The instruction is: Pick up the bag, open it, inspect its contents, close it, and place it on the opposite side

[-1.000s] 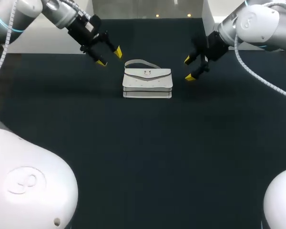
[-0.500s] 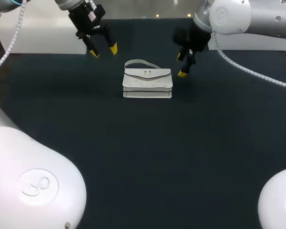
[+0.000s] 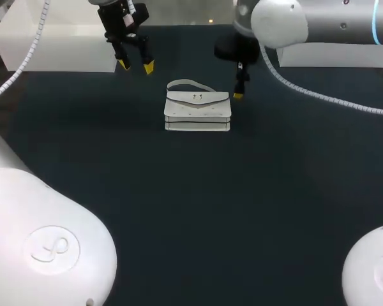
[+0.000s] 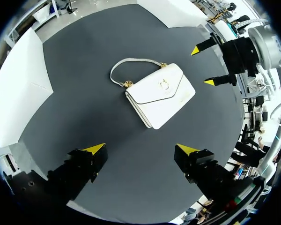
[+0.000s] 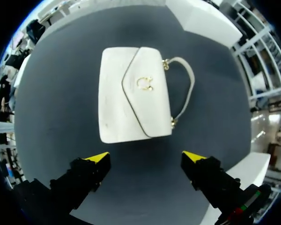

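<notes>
Head view: left gripper (image 3: 136,65) spread, hovering apart from bag (image 3: 197,111); right gripper (image 3: 239,81) spread, tips down, just beside it.

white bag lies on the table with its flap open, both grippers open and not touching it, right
One thing is off: the flap of the bag is shut, lying flat over the front with the gold clasp on it, as the right wrist view shows. The rest holds: it lies on the table, and the left gripper and right gripper are open and clear of it.
</notes>
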Robot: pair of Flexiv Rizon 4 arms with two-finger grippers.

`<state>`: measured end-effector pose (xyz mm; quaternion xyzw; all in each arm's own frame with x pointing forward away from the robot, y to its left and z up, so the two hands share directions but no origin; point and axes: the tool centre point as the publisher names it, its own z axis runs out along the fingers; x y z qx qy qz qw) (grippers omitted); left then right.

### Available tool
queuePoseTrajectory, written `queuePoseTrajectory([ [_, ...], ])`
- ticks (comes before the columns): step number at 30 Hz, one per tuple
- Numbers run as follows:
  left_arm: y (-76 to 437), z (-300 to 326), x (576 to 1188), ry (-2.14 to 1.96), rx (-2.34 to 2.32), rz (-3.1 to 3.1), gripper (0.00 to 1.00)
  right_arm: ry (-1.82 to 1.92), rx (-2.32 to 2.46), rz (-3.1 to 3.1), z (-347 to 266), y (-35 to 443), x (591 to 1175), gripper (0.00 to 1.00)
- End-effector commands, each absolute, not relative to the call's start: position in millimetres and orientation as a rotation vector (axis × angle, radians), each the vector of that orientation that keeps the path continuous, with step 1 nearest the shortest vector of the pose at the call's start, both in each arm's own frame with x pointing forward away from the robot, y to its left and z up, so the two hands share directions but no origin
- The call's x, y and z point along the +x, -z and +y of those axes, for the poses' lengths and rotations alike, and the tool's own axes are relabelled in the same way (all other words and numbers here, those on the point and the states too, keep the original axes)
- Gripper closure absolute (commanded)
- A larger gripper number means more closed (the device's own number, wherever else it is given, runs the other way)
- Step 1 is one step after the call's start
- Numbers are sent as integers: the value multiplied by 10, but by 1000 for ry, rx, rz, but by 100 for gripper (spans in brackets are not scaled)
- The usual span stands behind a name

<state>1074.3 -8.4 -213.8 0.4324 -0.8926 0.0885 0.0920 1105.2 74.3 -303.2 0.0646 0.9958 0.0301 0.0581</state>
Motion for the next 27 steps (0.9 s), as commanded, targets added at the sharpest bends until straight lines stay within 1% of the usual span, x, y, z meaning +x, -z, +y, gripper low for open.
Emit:
queuePoseTrajectory([
  [1,2143,-44,10819,-276,1180,-2687,0,66,211,2902,824,3047,10952,0],
  [6,2135,30,10817,-383,993,-2802,0,31,245,2819,818,3011,10916,0],
  [12,2144,4,10834,-337,819,-2922,0,-7,267,2768,829,2973,10851,0],
  [25,2144,4,10834,-337,819,-2922,0,14,298,2683,859,2954,10717,0],
  [27,2181,-73,10813,-410,759,-3011,0,-1,305,2669,886,2965,10694,0],
])
